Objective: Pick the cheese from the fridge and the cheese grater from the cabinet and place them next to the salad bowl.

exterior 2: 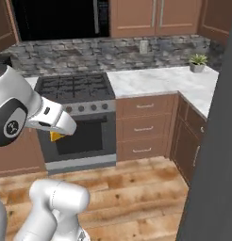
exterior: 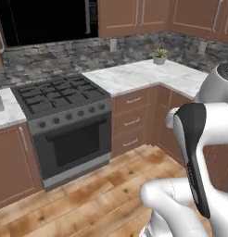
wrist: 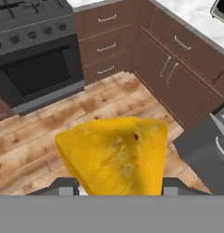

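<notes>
Jaws grip the cheese (wrist: 116,154) — the yellow wedge at the hand view's lower centre, peeking out lower left in the right base view; keep it level and firmly pinched, carrying it clear of the stove (exterior: 65,111) towards the worktop (exterior 2: 160,80).

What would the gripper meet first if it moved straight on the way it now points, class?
The gripper is shut on the cheese, which leads the way. Beyond it the hand view looks down on bare wooden floor, so the floor probably comes first; depth is unclear.
</notes>
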Controlling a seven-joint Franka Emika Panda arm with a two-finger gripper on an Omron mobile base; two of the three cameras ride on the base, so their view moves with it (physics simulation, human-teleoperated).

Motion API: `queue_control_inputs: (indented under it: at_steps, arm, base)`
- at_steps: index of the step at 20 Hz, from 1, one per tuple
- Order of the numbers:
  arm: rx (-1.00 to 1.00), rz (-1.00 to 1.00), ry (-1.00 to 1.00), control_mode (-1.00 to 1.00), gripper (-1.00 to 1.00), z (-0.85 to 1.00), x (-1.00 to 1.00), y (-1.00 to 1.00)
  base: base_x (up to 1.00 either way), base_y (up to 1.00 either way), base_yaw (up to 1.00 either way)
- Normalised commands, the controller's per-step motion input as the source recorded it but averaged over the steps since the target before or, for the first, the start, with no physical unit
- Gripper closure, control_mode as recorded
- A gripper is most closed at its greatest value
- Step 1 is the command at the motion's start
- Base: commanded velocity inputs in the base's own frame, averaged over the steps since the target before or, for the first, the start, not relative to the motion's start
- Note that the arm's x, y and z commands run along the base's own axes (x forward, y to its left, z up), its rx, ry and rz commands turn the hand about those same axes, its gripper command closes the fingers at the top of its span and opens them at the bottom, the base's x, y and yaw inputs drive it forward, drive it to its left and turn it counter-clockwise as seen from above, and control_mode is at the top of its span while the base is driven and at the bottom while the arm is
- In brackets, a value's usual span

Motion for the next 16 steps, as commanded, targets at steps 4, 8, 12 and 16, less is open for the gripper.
queue_control_inputs:
  at_steps: [4, 8, 12, 16]
  arm:
    - [0.0, 0.0, 0.0, 1.0, 1.0, 0.0, 0.0, 0.0]
    - [0.0, 0.0, 0.0, 1.0, 1.0, 0.0, 0.0, 0.0]
    - [0.0, 0.0, 0.0, 1.0, 1.0, 0.0, 0.0, 0.0]
    - [0.0, 0.0, 0.0, 1.0, 1.0, 0.0, 0.0, 0.0]
  base:
    - [0.0, 0.06, 0.93]
    - [0.0, 0.06, 0.9]
    - [0.08, 0.06, 0.79]
    - [0.38, 0.05, 0.58]
